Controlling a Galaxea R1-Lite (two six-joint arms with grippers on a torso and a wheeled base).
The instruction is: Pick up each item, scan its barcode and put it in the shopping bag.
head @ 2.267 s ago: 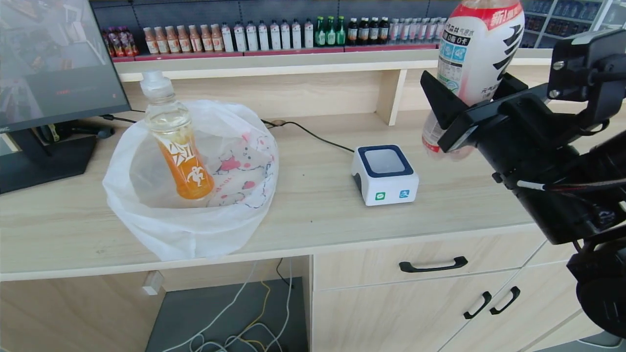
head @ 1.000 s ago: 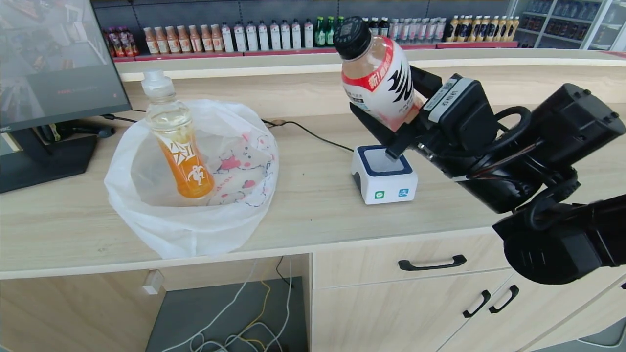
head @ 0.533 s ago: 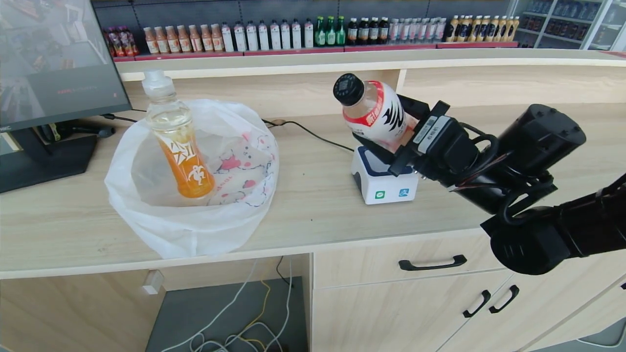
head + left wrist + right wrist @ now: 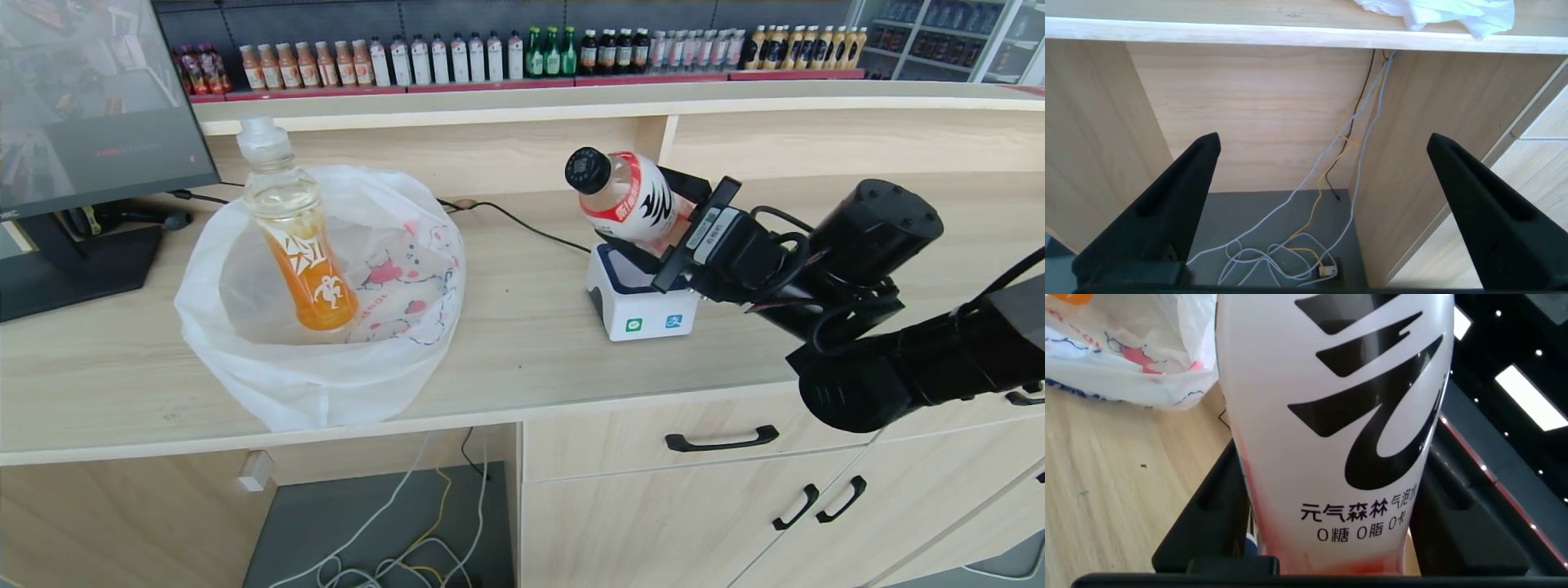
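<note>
White plastic bottle with a red-and-black label and black cap [image 4: 629,189] lies tilted in the right pincer [image 4: 649,219], clamped round its body just above the white-and-blue box scanner [image 4: 641,314] on the pale wooden bench [image 4: 522,351]. By my judgement, scanning is in hand and bagging remains. One item seems finished: an orange drink bottle [image 4: 306,261] stands inside the white plastic shopping bag [image 4: 245,359], well apart from the scanner. The left pincer [image 4: 1323,143] hangs spread open above and beyond the bench edge, holding nothing.
</note>
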